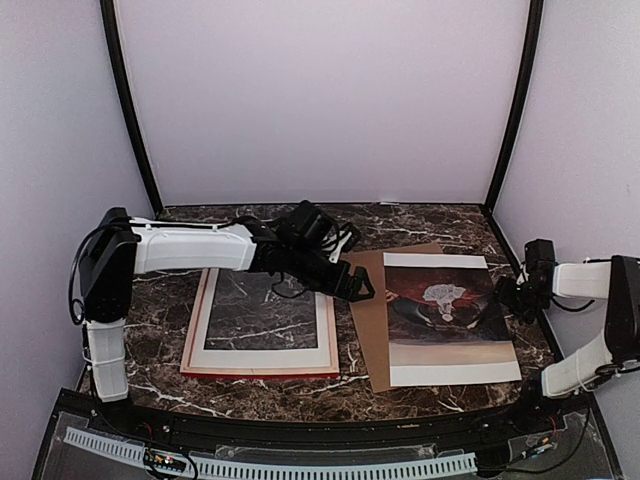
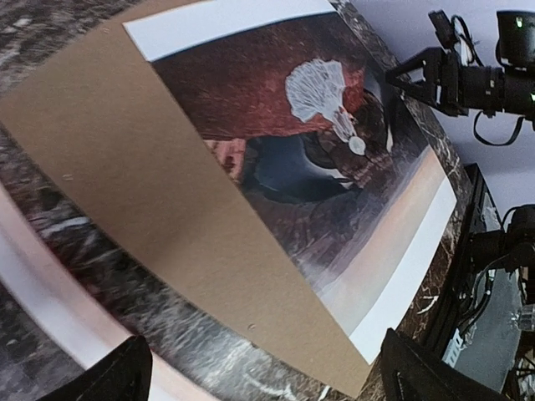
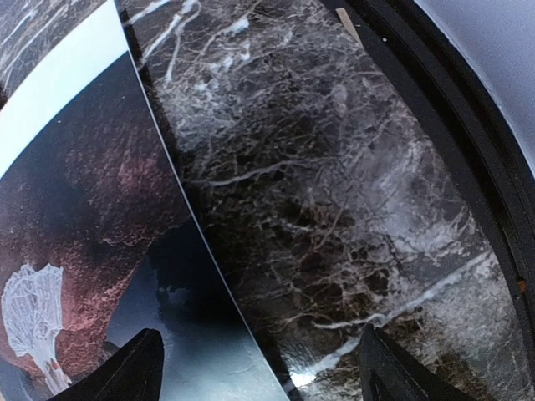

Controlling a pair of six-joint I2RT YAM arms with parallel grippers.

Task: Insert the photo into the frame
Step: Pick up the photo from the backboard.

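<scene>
The photo [image 1: 445, 315] lies face up on the right half of the table, dark brown with a pale figure; it also fills the left wrist view [image 2: 334, 167]. It rests on a brown board [image 1: 368, 320]. The frame [image 1: 265, 358] lies flat at the left, pale side up, with a red edge showing. My left gripper [image 1: 360, 285] hovers open over the board's left edge [image 2: 263, 351], with nothing between its fingers. At the photo's right edge my right gripper [image 1: 505, 295] stands open, low over the marble, with the print's edge [image 3: 84, 209] between its fingers [image 3: 259, 351].
The dark marble table [image 3: 334, 209] shows through the frame's opening and to the right of the photo. A black rail [image 3: 451, 125] runs along the table's right side. Pale walls enclose the back and sides.
</scene>
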